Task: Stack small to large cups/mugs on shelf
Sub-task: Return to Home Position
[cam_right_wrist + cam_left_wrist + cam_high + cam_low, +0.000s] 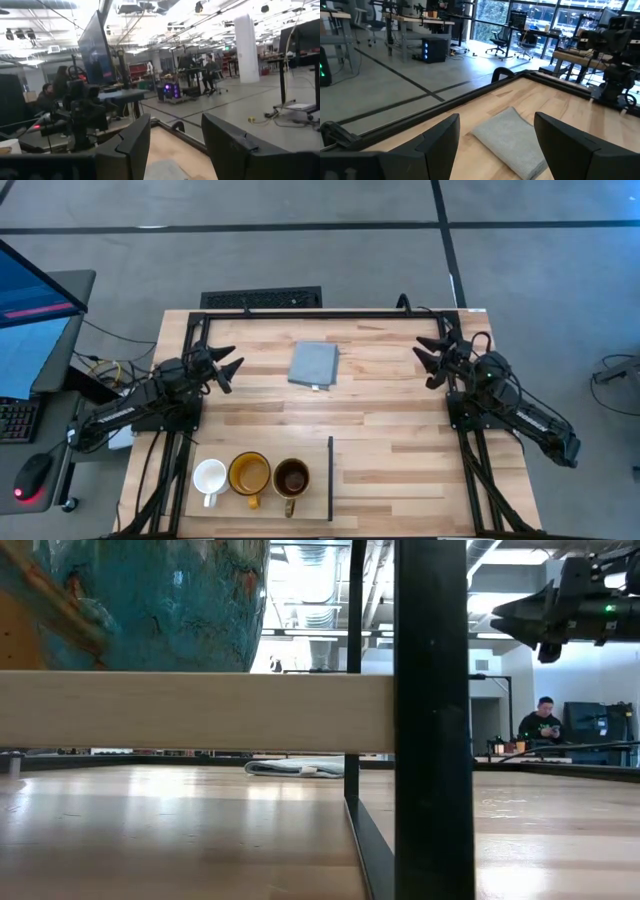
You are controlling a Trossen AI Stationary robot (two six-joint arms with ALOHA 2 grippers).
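- At the table point(380, 430), my two arms sit at opposite sides, each well apart from the mugs lined up along the near edge.
- My left gripper point(232, 364) hangs over bare wood on its own side. Its fingers are spread wide with nothing between them, and the left wrist view looks straight through the gap to the grey pad point(314, 365).
- My right gripper point(424, 360) mirrors it on the other side of that pad, fingers likewise parted and holding nothing.
- The shelf point(312, 502), a pale panel with a black strip point(330, 477) along one edge, carries all three mugs in a single row, upright and mouths up.
- The white mug point(210, 476) stands at the end farthest from the strip, the yellow mug point(249, 473) in the middle, and the dark brown mug point(291, 477) just beside the strip.
- From table height, a teal-glazed mug wall is seen standing on the pale plank, which sits raised above the tabletop.
- The mugs stand side by side, not nested. The white one is plainly the smallest, and the yellow one looks clearly larger than the dark brown one from above.
- My reading: the placing is finished and nothing is left to carry. All that remains is to park both arms at rest, a move with no mug in its path.
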